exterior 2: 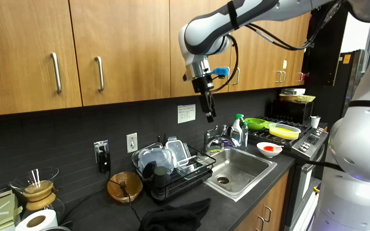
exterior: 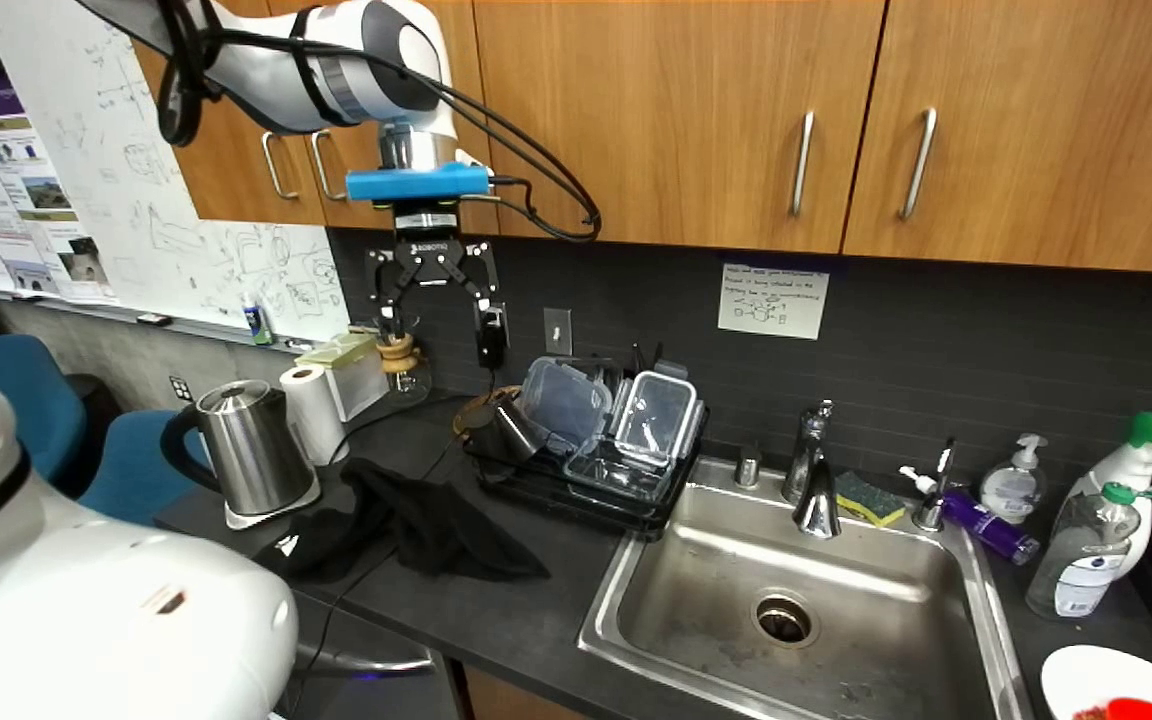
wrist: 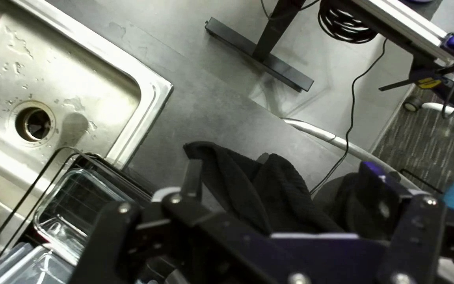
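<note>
My gripper (exterior: 443,340) hangs pointing down with its two black fingers spread wide and nothing between them. It also shows edge-on in an exterior view (exterior 2: 210,115), high in front of the dark backsplash. In the wrist view the fingers (wrist: 283,177) stand apart over a crumpled black cloth (wrist: 250,185). The cloth lies on the dark counter below, well apart from the gripper, in both exterior views (exterior: 446,525) (exterior 2: 177,215). A black dish rack (exterior: 576,500) with clear lidded containers (exterior: 656,412) stands beside the cloth. A wicker basket (exterior 2: 124,186) stands by the rack.
A steel sink (exterior: 736,620) with a faucet (exterior: 816,480) lies beside the rack. A kettle (exterior: 254,455), paper towel roll (exterior: 316,415) and glass coffee maker (exterior 2: 39,195) stand at the counter's far end. Spray bottles (exterior: 1086,540) stand past the sink. Wooden cabinets (exterior: 676,120) hang above.
</note>
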`<state>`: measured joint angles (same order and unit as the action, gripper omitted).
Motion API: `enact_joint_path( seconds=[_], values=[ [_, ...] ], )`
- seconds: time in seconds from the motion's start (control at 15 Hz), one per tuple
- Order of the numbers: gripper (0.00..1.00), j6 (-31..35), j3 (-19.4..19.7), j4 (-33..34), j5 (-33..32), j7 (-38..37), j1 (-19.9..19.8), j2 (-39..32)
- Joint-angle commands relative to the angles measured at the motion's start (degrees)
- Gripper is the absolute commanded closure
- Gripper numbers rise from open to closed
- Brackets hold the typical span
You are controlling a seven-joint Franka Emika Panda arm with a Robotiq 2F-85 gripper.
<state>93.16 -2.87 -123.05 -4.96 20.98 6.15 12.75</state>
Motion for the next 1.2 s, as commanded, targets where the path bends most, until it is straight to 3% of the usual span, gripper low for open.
enact_joint_path(
  seconds=[0.0, 0.4, 0.73, 1.13],
  values=[
    [0.0, -0.2, 0.2, 1.7, 1.1, 6.1, 0.7, -3.1],
    [0.0, -0.5, -0.5, 3.3, 2.9, 13.8, 1.2, -8.8],
    [0.0, 3.1, -2.4, 5.0, 2.2, 15.4, 1.3, -12.0],
    [0.0, 22.1, -4.4, 4.3, -0.6, 6.9, 1.5, -13.8]
  ],
)
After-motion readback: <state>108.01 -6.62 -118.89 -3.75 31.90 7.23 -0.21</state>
